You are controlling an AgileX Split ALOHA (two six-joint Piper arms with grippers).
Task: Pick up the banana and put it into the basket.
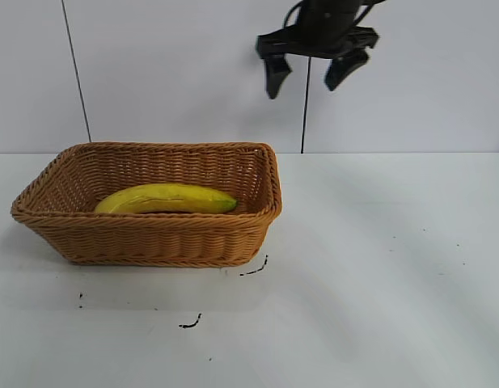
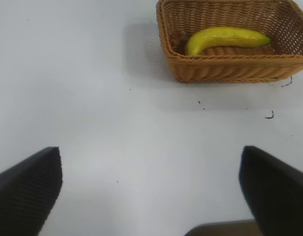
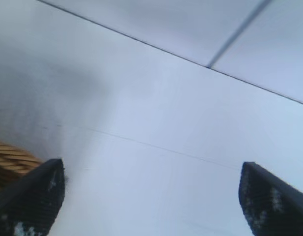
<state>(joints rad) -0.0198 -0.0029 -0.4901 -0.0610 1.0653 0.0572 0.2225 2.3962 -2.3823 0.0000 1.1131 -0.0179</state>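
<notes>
The yellow banana lies lengthwise inside the tan wicker basket at the table's left. My right gripper hangs open and empty high above the table, up and to the right of the basket's right end. Its wrist view shows its two fingers wide apart and a bit of the basket's rim. My left gripper is open and empty, out of the exterior view. Its wrist view shows the basket farther off with the banana in it.
The white table carries small dark scuff marks in front of the basket and another one by its front right corner. Two thin dark seams run down the white back wall.
</notes>
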